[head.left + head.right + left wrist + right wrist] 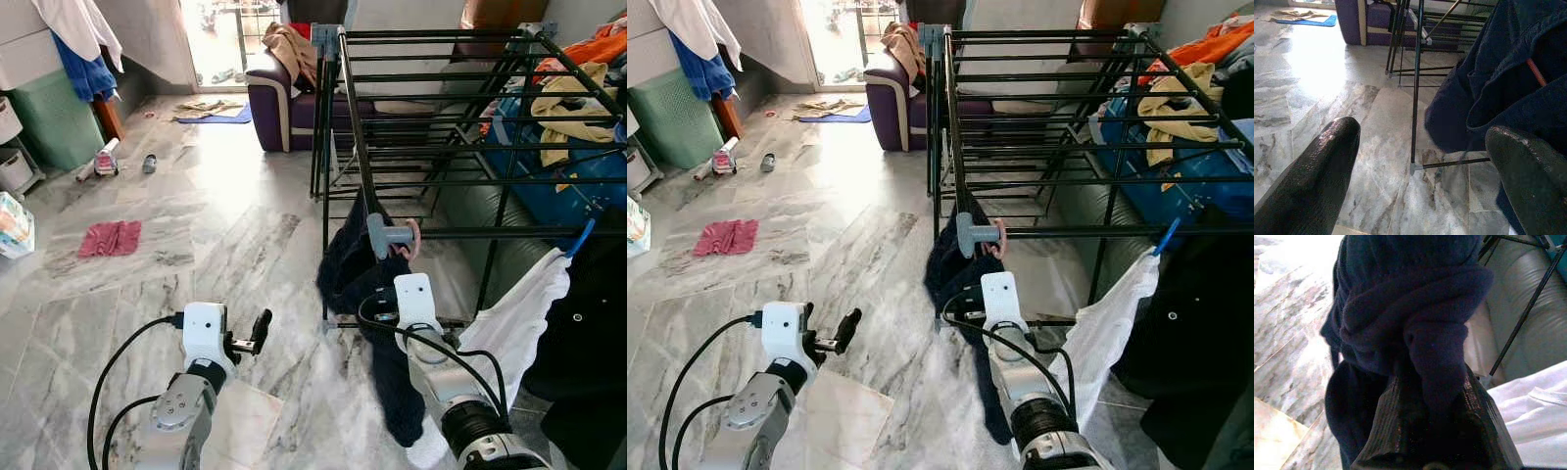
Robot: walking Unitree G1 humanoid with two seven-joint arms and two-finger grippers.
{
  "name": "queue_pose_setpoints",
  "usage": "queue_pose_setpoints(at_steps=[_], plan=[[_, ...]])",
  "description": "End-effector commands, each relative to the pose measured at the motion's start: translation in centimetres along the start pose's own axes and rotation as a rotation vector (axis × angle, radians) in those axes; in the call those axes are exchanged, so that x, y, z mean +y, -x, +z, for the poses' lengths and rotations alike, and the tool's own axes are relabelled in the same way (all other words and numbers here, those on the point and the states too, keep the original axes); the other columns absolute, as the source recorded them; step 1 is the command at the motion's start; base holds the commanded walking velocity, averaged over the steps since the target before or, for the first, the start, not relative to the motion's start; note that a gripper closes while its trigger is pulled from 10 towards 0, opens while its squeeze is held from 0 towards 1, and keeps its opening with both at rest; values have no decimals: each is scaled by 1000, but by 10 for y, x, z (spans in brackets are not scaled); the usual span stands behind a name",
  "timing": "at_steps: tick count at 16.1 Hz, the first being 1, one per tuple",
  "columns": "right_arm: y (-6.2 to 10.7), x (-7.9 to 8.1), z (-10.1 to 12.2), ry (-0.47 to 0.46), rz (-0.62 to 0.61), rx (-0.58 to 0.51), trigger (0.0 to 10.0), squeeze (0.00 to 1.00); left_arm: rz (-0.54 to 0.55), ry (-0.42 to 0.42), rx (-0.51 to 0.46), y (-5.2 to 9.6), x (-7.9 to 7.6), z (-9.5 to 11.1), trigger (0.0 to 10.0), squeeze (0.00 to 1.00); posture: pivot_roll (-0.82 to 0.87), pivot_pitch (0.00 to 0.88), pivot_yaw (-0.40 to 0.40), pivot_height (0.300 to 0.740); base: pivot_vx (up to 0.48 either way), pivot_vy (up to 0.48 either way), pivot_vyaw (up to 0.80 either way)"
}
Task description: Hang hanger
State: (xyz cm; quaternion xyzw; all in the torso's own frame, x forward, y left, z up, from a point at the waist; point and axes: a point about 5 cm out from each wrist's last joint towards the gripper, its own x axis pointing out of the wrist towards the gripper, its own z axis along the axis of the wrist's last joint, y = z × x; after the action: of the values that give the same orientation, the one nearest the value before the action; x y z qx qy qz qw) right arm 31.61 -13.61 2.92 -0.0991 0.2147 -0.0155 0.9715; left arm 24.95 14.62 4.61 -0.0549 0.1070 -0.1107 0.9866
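Head views gave us the whole layout: a black metal drying rack (pixel 431 108) on grey marble floor (pixel 196 225), with a dark navy garment (pixel 358 274) draped down from the rack's front rail. The right gripper (pixel 392 257) reached up into that cloth – the right wrist view showed what the head views hid, both black textured fingers (pixel 1396 431) clenched on a thick fold of fleecy navy fabric. The left wrist view added a thin orange-red rod (pixel 1536 72) poking out of the garment's folds, likely the hanger; we could not tell its full shape. A grey hook-like piece (pixel 384 235) sat at the rail just above the right gripper. The garment's long axis ran vertical, top at the rail, hem near the floor. The left gripper (pixel 253 335) hovered well above the floor, fingers spread and holding nothing – pointing toward the rack's leg. A white shirt (pixel 519 313) on a blue hanger (pixel 580 238) hung just right of the arm.
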Motion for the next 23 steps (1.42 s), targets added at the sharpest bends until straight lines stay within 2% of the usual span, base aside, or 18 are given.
queue_pose_setpoints(at_steps=[1, 4, 5, 6, 10, 15, 18, 23], plan=[[-1, -4, -5, -11, -9, 28, 10000, 0, 7, -8, 20, 1, 1, -3, 10000, 0, 49, 0, 2, 740, 0, 0, 0], [0, -1, -8, -15, 11, 42, 10000, 0, 7, -8, 27, 2, 1, -5, 10000, 0, 50, 0, 3, 740, 0, 0, 0], [0, 1, -10, -24, 17, 49, 10000, 471, 6, -9, 30, 2, 1, -5, 10000, 0, 51, 0, 2, 740, 0, 0, 0], [1, 1, -10, -30, 19, 50, 10000, 1000, 6, -9, 31, 2, 1, -6, 10000, 0, 52, 0, 2, 740, 0, 0, 0], [3, -2, -9, -42, 20, 9, 10000, 1000, 7, -5, 32, 3, 1, -6, 10000, 0, 54, 0, -1, 740, 0, 0, 0], [13, -17, 8, -29, -3, -138, 10000, 1000, 12, -47, 44, 1, -2, -4, 10000, 0, 45, 0, -5, 740, 0, 0, 0], [32, -32, 16, 4, -18, -242, 10000, 1000, 12, -69, 46, 0, -5, -4, 10000, 0, 38, 0, -11, 740, 0, 0, 0], [52, -44, 14, -13, -37, -258, 10000, 1000, 10, -92, 41, 1, -9, -2, 10000, 0, 33, 0, -4, 740, 0, 0, 0]])
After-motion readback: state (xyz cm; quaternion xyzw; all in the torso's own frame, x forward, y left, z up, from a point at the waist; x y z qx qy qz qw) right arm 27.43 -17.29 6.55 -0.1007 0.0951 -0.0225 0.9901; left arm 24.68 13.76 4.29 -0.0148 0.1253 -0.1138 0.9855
